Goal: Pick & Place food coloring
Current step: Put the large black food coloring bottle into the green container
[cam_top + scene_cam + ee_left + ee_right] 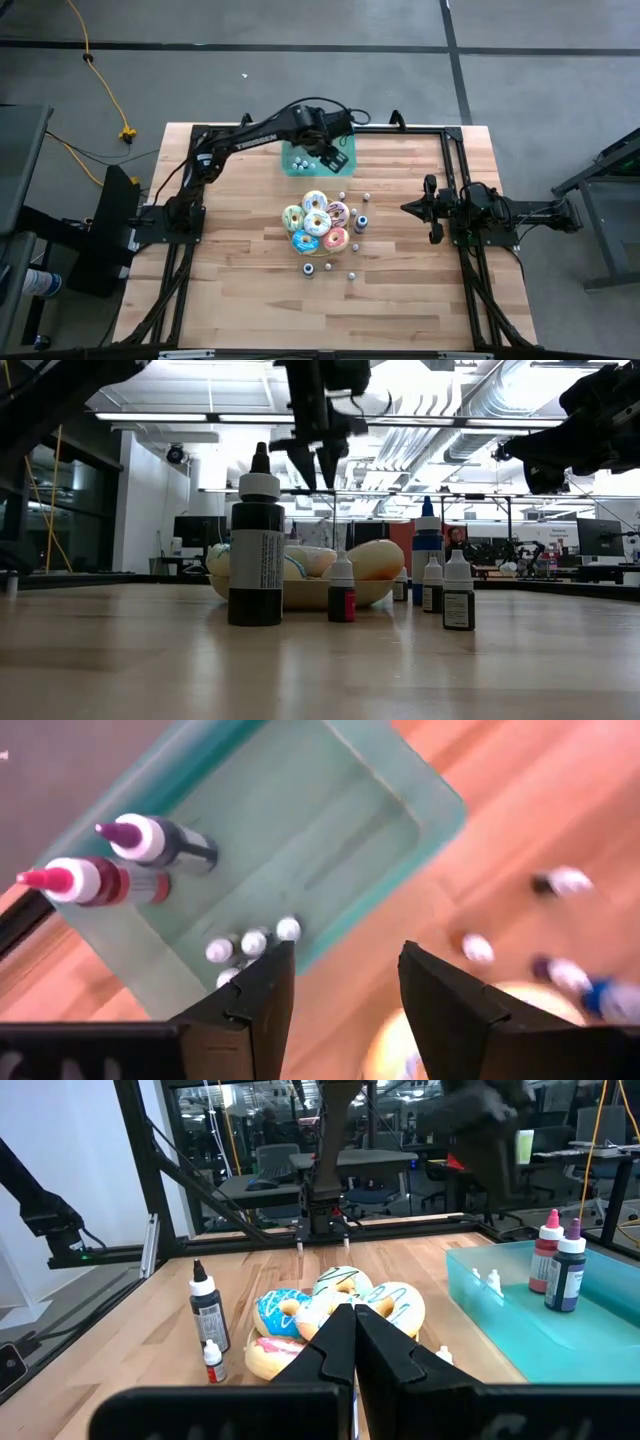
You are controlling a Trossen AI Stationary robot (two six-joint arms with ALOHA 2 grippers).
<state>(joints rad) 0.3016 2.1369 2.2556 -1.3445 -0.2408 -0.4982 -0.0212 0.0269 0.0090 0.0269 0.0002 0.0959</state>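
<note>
Two end effectors: the left end effector, fingers apart and empty, hangs over the teal tray, already holding some bottles; the remaining food coloring stands around the donuts, nearer the clenched right end effector.

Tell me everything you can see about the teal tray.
The teal tray is a translucent, plastic-looking rectangle with a raised rim and rounded corners. It lies flat on the wooden table, at the far edge beyond the donuts. Inside stand two larger bottles, one pink-tipped and one purple-tipped, plus several small white-capped bottles. The left gripper hovers above it, open and empty.
</note>
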